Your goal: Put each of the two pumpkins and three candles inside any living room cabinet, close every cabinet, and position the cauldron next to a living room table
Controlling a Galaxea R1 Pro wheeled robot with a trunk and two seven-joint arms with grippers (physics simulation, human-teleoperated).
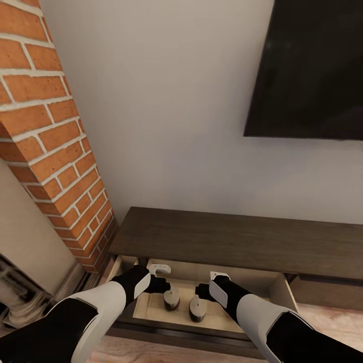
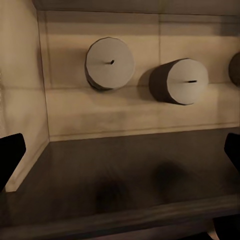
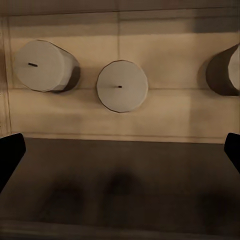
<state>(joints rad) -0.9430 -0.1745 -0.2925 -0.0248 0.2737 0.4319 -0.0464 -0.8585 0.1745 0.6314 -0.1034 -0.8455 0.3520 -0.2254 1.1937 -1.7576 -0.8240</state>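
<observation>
the candles [image 1: 171,298] are standing in the open drawer [image 1: 282,287] of the cabinet [image 1: 227,237], already stowed. you are holding both the left gripper [image 1: 162,283] and the right gripper [image 1: 201,291] wide and empty just above them, probably clearing before closing the drawer.

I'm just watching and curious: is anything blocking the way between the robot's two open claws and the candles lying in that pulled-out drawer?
Nothing visible does. Two candles stand in the open drawer, right below and between the left gripper and the right gripper. Both wrist views look straight at them across the drawer's front edge.
</observation>
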